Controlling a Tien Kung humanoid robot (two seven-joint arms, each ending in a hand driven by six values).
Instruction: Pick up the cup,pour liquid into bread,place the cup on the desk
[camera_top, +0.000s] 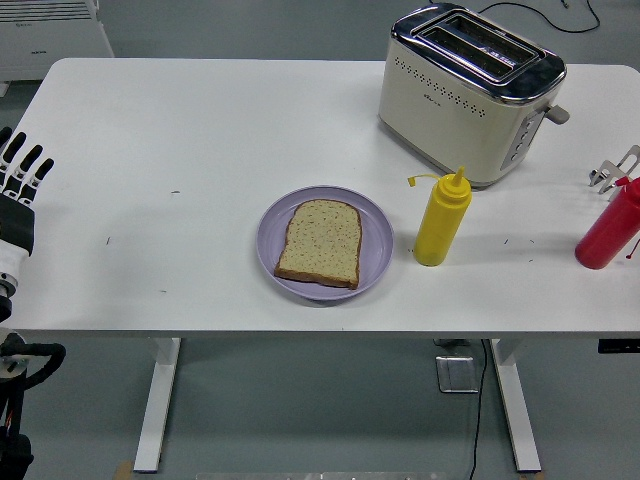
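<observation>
White worktop (200, 130) fills most of our view, with grey floor beyond its near edge. Near the middle sits a lilac plate (372, 232) carrying one slice of bread (320, 243), which lies flat and looks dry. Just beside the plate, at its 3 o'clock, stands a yellow squeeze bottle (440, 220), upright, its cap hanging off the nozzle on a thin strap. At 12 o'clock from that bottle we see a cream and chrome toaster (470, 95), close behind it but not touching. Far out at 3 o'clock, at the worktop's right edge, a red squeeze bottle (608, 238) leans slightly; a pale metal utensil shows just behind its top, and our right hand is out of view. Our left hand (18, 195) hovers at 9 o'clock by the worktop's left edge, its black fingers straight, spread and holding nothing.
</observation>
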